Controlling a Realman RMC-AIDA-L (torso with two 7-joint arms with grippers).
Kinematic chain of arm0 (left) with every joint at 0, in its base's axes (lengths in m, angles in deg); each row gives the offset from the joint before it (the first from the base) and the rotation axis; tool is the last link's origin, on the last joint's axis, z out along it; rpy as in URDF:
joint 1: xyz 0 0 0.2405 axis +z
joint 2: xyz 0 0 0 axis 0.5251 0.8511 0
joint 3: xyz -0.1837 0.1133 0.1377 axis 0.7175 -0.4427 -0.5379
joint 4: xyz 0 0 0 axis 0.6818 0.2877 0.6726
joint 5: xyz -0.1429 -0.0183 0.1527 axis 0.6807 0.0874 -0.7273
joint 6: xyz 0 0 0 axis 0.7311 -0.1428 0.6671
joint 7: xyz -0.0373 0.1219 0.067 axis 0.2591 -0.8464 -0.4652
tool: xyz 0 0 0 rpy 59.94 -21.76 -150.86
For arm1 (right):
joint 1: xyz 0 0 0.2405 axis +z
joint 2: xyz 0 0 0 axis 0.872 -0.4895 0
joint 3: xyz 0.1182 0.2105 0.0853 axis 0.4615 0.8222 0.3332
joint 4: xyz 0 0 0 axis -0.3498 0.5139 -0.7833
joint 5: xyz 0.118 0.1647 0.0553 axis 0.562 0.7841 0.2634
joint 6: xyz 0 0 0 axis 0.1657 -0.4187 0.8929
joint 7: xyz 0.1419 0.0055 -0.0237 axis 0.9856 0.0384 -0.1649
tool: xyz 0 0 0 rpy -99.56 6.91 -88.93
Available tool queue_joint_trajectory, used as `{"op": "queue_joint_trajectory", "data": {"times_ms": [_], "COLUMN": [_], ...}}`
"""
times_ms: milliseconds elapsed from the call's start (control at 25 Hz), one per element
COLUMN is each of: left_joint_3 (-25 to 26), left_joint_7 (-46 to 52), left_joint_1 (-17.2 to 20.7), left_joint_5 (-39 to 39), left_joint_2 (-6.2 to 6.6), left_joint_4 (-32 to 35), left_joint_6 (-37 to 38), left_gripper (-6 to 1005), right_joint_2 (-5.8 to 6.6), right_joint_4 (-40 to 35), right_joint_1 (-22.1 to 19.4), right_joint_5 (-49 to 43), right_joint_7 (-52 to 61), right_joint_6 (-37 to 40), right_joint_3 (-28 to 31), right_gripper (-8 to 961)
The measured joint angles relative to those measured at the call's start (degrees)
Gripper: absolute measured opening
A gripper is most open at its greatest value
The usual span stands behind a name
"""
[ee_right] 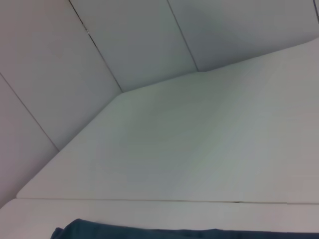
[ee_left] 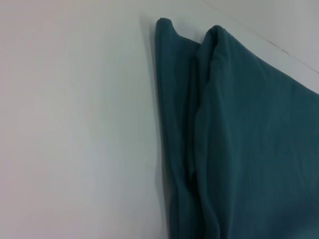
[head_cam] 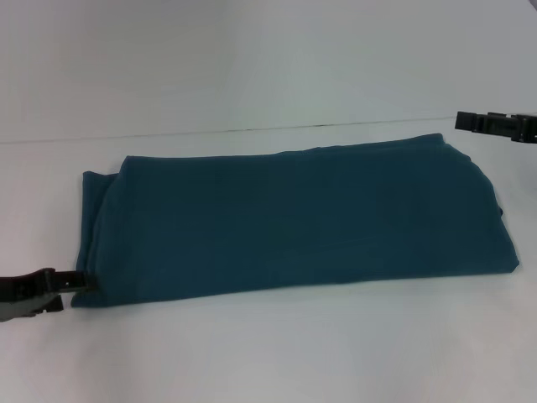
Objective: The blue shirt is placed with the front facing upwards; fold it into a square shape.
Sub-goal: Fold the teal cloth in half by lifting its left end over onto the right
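White table (ee_right: 209, 139) fills most of view; panelled wall (ee_right: 124, 35) behind. Blue shirt (ee_right: 149, 233) edge lies on table.

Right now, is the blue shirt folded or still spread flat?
Folded. The blue shirt lies as a long band on the table, plain side up, with stacked layers showing at its left end in the left wrist view; not yet square.

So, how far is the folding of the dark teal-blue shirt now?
Partly done. The dark teal-blue shirt lies on the white table as a long band, plain side up, so the lengthwise folds look finished. In hand: the left gripper sits at the band's left near corner, while the right gripper hangs beyond the far right corner. Left: folding the band crosswise into a square.
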Motion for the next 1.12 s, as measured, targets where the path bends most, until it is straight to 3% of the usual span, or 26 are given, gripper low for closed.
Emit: {"op": "queue_joint_trajectory", "data": {"times_ms": [520,1120], "left_joint_3": [-0.03,-0.73], "left_joint_7": [0.37,0.43], "left_joint_1": [-1.51,-1.81], "left_joint_5": [-0.02,-0.11], "left_joint_2": [0.11,0.1], "left_joint_4": [-3.98,-4.27], "left_joint_6": [-4.21,-4.24], "left_gripper": [763,756], "right_joint_2": [0.94,1.01], "right_joint_4": [-0.09,-0.08], "right_joint_1": [-0.16,-0.56], "right_joint_5": [0.01,0.01], "right_joint_7": [0.01,0.05], "right_joint_6": [0.29,0.39], "right_joint_3": [-0.57,-0.57], "right_gripper": [902,902]}}
